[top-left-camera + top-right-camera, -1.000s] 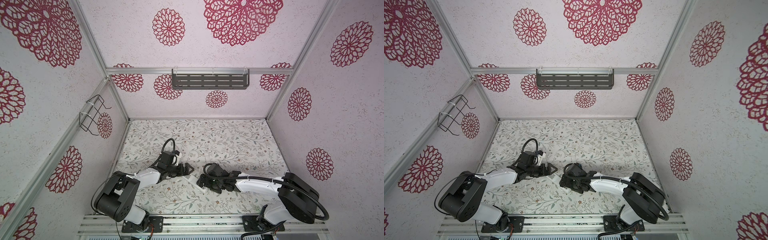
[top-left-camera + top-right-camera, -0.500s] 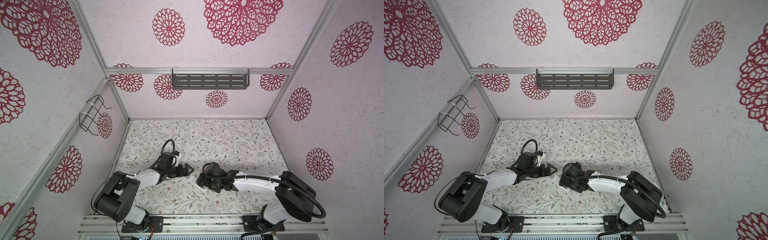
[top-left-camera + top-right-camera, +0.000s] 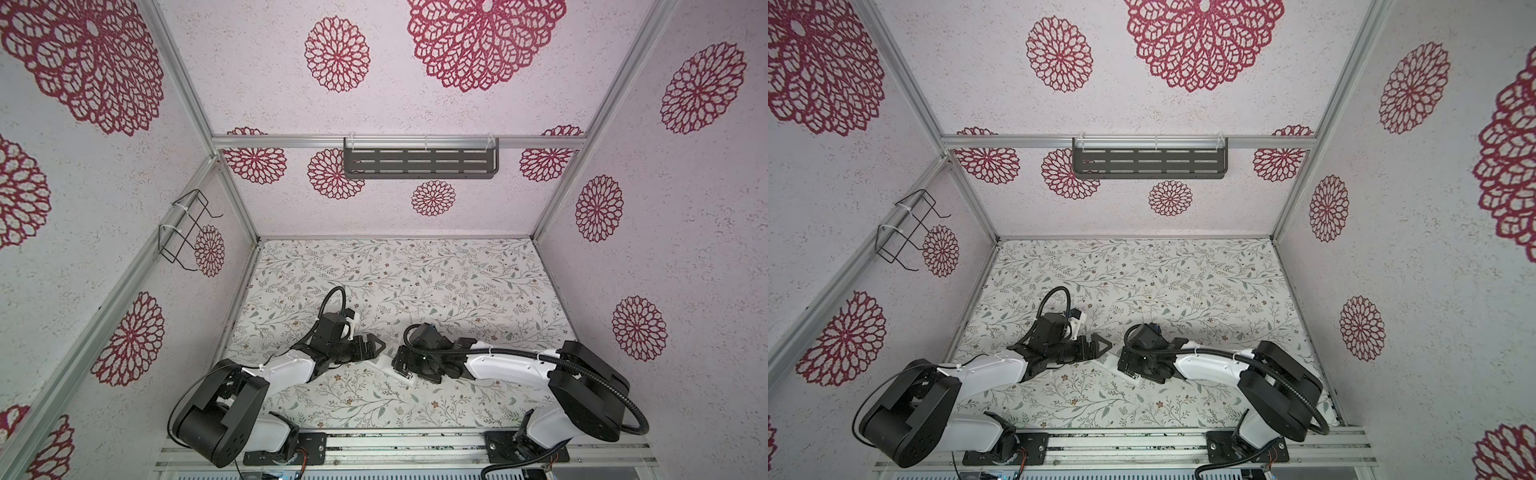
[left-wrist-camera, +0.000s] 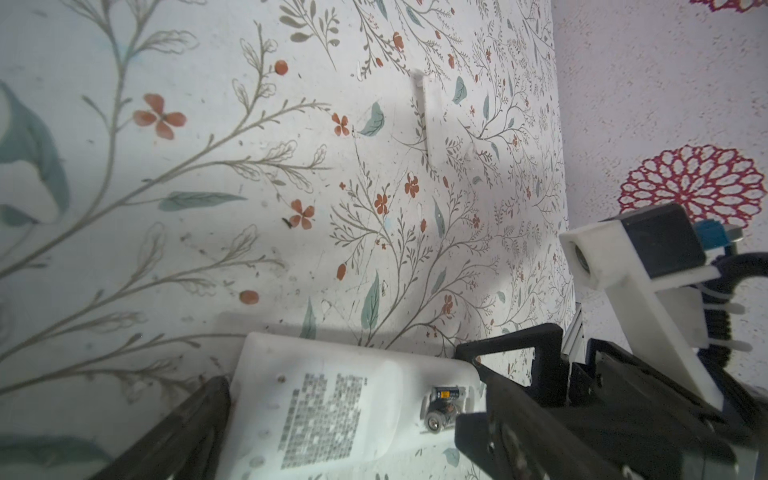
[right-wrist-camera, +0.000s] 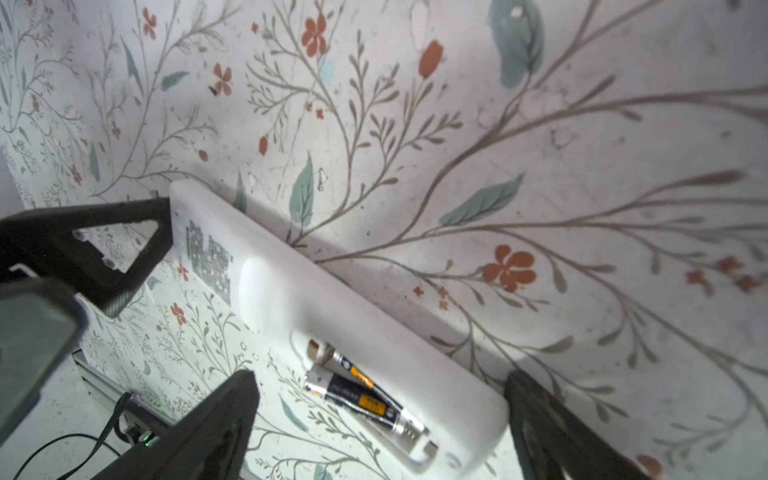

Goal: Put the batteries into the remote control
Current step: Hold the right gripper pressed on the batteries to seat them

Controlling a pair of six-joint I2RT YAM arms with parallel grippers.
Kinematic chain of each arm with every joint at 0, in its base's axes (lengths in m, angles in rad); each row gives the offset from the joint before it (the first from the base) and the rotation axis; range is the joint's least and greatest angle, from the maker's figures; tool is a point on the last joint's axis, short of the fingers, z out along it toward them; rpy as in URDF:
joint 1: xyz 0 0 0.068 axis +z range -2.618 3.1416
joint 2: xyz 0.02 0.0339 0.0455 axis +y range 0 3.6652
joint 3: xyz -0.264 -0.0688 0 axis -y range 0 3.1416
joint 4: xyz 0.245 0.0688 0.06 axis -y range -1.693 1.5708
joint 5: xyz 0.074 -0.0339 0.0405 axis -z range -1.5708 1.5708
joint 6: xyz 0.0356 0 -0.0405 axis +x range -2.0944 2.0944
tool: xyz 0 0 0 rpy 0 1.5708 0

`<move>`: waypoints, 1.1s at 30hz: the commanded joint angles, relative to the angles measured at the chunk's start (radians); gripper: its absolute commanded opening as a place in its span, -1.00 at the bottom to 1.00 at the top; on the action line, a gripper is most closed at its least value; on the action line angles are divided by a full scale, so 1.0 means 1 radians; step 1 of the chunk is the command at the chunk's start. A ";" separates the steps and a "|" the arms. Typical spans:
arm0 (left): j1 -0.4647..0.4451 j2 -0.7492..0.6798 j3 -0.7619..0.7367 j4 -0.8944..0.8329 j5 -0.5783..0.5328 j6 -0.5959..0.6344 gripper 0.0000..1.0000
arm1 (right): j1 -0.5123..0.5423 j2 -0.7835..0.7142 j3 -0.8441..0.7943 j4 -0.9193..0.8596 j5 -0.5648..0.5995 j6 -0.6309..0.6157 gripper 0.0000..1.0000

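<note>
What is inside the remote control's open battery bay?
Two batteries lie side by side in the remote control, uncovered. The bay floor beneath them is hidden, so seating is unclear.

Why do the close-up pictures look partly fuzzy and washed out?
Right wrist view: the remote control is glare-bleached, the batteries crisp, the near black fingers blurred. Left wrist view: the floral table cover softens nearby. Both top views: sharp, evenly lit, walls splayed by wide lens.

Two black and white arms.
Left arm (image 3: 286, 368), right arm (image 3: 507, 368): white shells, black joints, looping black cable (image 3: 515, 353). Left hand (image 3: 376, 347) has triangle fingers (image 5: 41, 249).
</note>
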 commanded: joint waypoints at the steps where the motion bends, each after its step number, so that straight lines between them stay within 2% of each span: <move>1: -0.039 -0.034 -0.021 0.036 0.032 -0.056 0.96 | -0.025 0.038 0.042 0.024 -0.019 -0.082 0.92; 10: -0.043 -0.059 -0.053 0.047 0.009 -0.076 0.96 | -0.042 0.012 0.057 -0.129 0.053 -0.151 0.97; 15: -0.043 -0.052 -0.041 0.036 0.010 -0.060 0.95 | -0.043 -0.032 0.038 -0.142 0.045 -0.127 0.97; 18: -0.043 -0.043 -0.037 0.041 0.014 -0.054 0.95 | -0.043 -0.059 0.014 -0.168 0.081 -0.105 0.98; 21: -0.044 -0.032 -0.033 0.047 0.022 -0.051 0.95 | -0.045 -0.082 -0.010 -0.160 0.102 -0.102 0.98; 33: -0.044 -0.013 -0.018 0.047 0.038 -0.034 0.95 | -0.018 -0.074 0.008 -0.105 0.065 -0.063 0.98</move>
